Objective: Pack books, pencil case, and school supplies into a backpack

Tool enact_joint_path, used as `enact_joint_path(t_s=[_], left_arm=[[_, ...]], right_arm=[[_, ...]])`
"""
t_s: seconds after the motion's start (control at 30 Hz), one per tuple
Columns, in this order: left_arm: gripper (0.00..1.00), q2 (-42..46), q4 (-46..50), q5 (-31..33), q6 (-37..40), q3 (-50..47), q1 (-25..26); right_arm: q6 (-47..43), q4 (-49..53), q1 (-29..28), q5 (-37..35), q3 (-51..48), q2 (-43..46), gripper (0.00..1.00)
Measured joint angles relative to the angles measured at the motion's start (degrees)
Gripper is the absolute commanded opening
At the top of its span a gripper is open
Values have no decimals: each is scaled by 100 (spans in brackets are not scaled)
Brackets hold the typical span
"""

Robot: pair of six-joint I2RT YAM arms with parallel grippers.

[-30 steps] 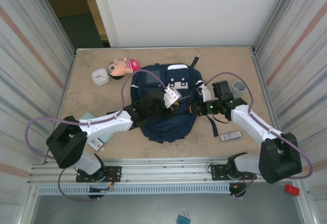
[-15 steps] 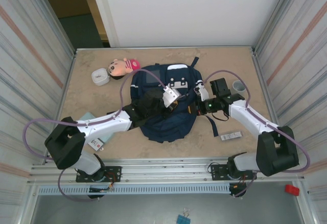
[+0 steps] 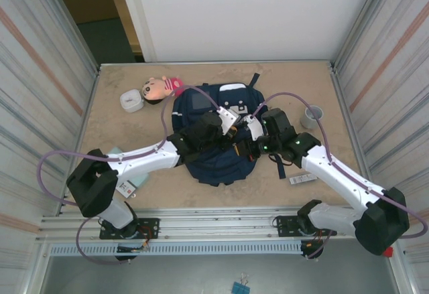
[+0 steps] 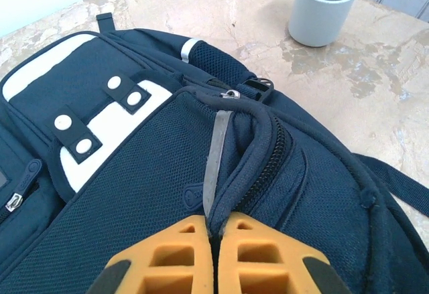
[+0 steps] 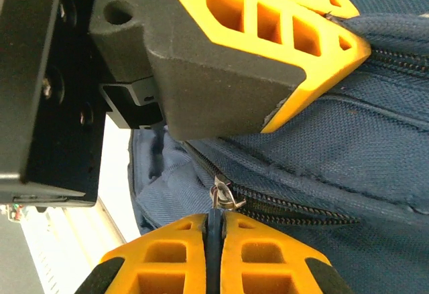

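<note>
Right wrist view: a zipper pull (image 5: 222, 197) is pinched by the right gripper (image 5: 213, 226). Left wrist view: the backpack (image 4: 127, 173) is clamped at its zip edge by the left gripper (image 4: 213, 232).

You'll find nothing here that can be read. The white sticker (image 3: 125, 188) beside the left arm, lower left of the top view, carries print too small to make out. So does the slim white-and-black bar (image 3: 303, 178) on the tabletop (image 3: 221, 197), lower right. The stitched outline (image 4: 193, 195) on the backpack (image 4: 134, 173) mesh spells no letter.
</note>
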State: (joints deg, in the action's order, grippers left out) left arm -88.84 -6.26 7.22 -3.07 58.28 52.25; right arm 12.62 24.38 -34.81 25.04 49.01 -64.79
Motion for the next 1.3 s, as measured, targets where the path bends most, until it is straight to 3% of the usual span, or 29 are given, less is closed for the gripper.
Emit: enact_joint_path(t_s=[0.07, 0.23, 0.43, 0.63, 0.87, 0.93, 1.03, 1.13, 1.3], left_arm=[[0, 2, -90, -66, 4, -2, -20], [0, 197, -638, -675, 146, -391, -317], [0, 555, -984, -1749, 592, -922, -719], [0, 603, -1231, -2645, 763, -1071, -1045], [0, 603, -1244, -3198, 922, -1078, -1139], [0, 603, -1239, -3318, 944, -1084, -1143], [2, 603, -1217, -3432, 973, -1084, -1143], [19, 603, -1104, -3364, 964, -1082, -1137], [35, 1010, -249, -2476, 586, -826, -791]], right_arm=[[192, 17, 26, 101, -2, 15, 42], [835, -2, 625, 758, -55, 455, 66], [2494, -527, 1523, 1128, -417, 748, 72], [4323, -1672, 1460, 1082, -848, 273, 72], [5469, -2771, 1115, 942, -837, -459, 72], [5668, -2990, 1106, 881, -831, -590, 68], [5899, -3193, 1102, 745, -820, -697, 30], [6050, -3287, 1032, 627, -782, -719, 9], [6098, -3287, 920, 400, -776, -719, 1]])
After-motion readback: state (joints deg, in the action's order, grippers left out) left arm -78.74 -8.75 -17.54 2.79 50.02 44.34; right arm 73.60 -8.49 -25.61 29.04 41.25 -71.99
